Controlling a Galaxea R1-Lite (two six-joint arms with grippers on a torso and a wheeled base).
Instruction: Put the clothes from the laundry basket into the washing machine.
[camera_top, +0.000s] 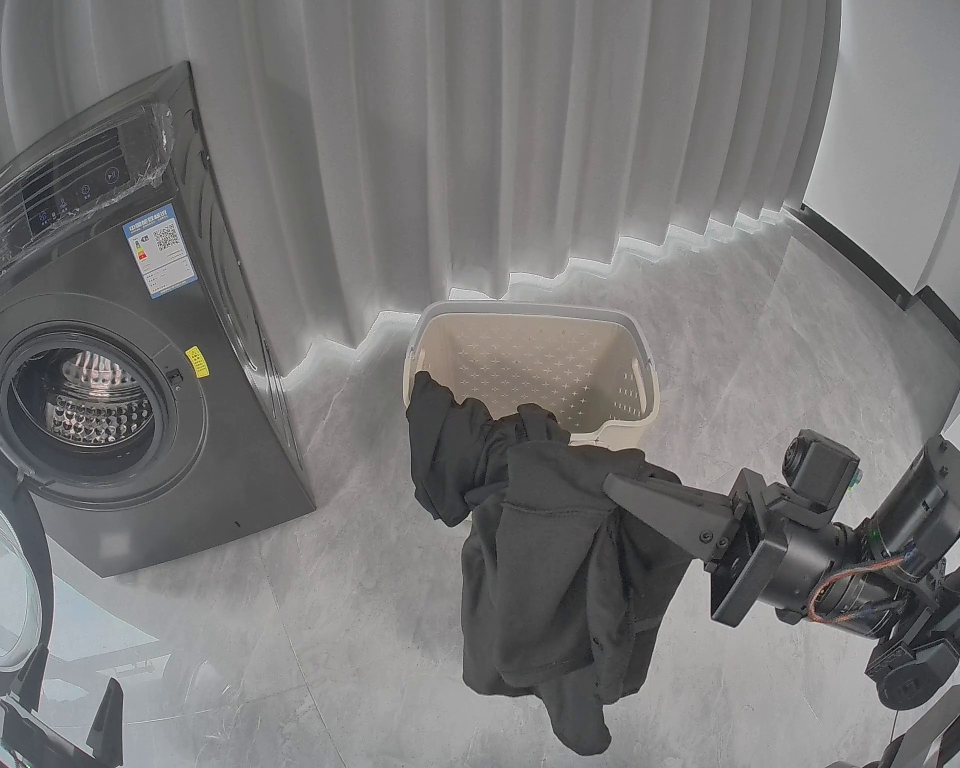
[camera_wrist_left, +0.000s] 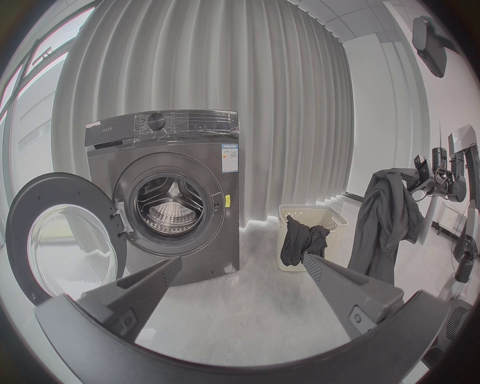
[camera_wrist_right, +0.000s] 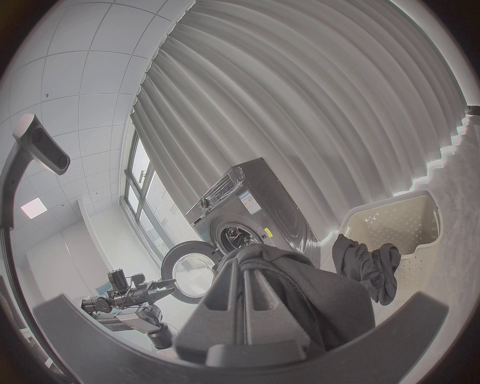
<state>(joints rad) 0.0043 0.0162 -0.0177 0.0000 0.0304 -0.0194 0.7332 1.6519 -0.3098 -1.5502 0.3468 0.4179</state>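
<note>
We show the right tool (camera_top: 622, 492) clamped on a dark garment (camera_top: 550, 600) hanging limp over the floor (camera_top: 340, 620), before the laundry basket (camera_top: 640, 345); a second garment (camera_top: 450, 460) drapes its rim. Both seem soft, light, snag-prone, best held at a bunched fold. The left tool (camera_wrist_left: 241, 260) stands open.

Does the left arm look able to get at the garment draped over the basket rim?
Probably yes: the left tool is open and empty, with bare floor between it and the draped garment.
</note>
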